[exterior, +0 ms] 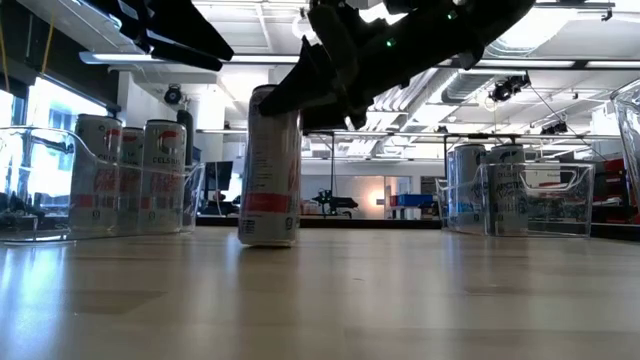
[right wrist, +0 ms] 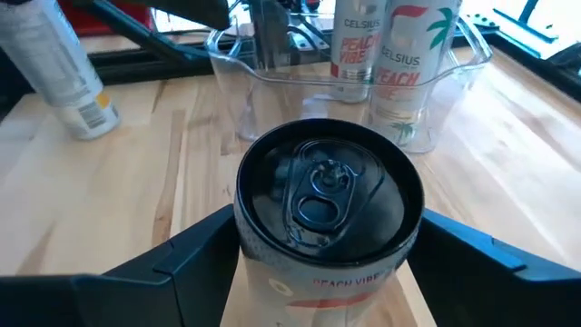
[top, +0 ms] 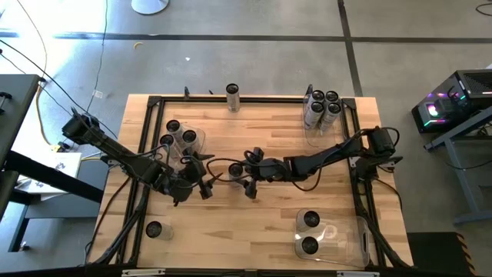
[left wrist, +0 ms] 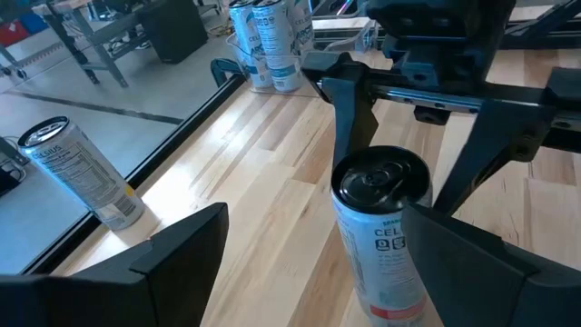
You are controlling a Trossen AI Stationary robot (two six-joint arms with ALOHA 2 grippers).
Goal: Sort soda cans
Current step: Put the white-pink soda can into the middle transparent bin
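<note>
Soda can (top: 235, 170) stood upright mid-table, between both grippers. Likely rigid but dentable, smooth and slick, tall so tippy; best gripped mid-body on the sidewall. Right gripper (right wrist: 318, 263) fingers spread wide, straddling the can's upper wall, contact unclear. Left gripper (left wrist: 309, 245) fingers released wide, just beside it, holding nothing.
</note>
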